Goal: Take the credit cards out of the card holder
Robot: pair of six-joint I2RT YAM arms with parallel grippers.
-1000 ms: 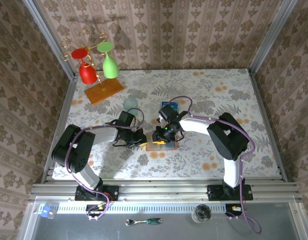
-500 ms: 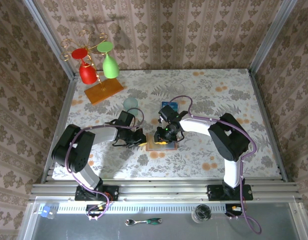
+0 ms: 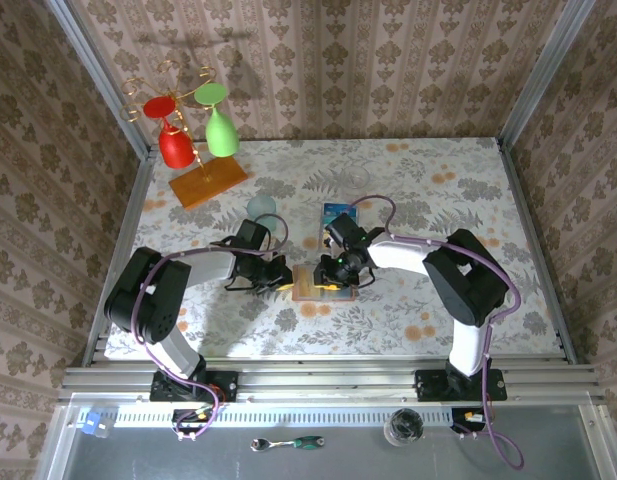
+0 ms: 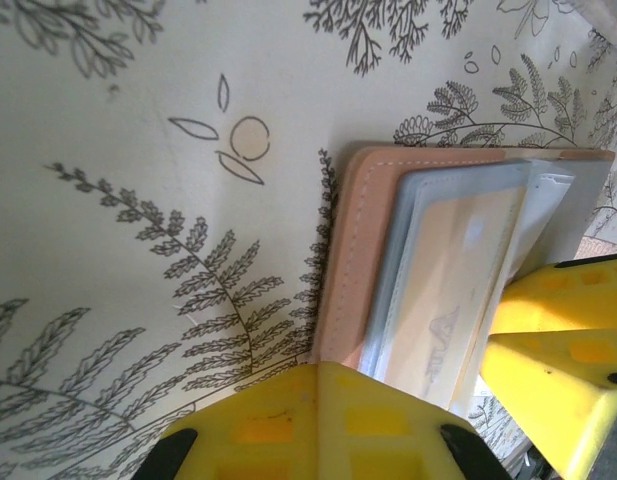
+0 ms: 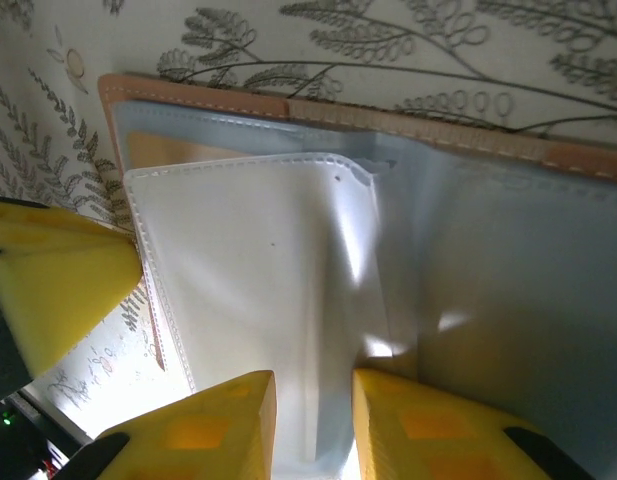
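Note:
The card holder (image 3: 310, 291) lies open on the table between the two arms, brown border (image 4: 356, 240) outside, grey-blue pockets (image 5: 508, 260) inside. An orange-tan credit card (image 4: 458, 270) sits in its clear pocket, its edge peeking out (image 5: 178, 152). A teal credit card (image 3: 339, 214) lies on the table behind the holder. My left gripper (image 3: 285, 281) is shut, its tip (image 4: 338, 385) resting on the holder's left border. My right gripper (image 3: 333, 275) hangs over the holder's middle, jaws a little apart (image 5: 313, 420) astride a translucent sleeve (image 5: 248, 260).
A wooden rack (image 3: 208, 183) holding a red glass (image 3: 173, 145) and a green glass (image 3: 221, 130) stands at the back left. A clear glass (image 3: 262, 208) sits just behind the left arm. Metal posts and patterned walls close in the table.
The right gripper has shifted slightly to the right over the holder, uncovering more of the teal card behind it. The left gripper has stayed on the holder's edge.

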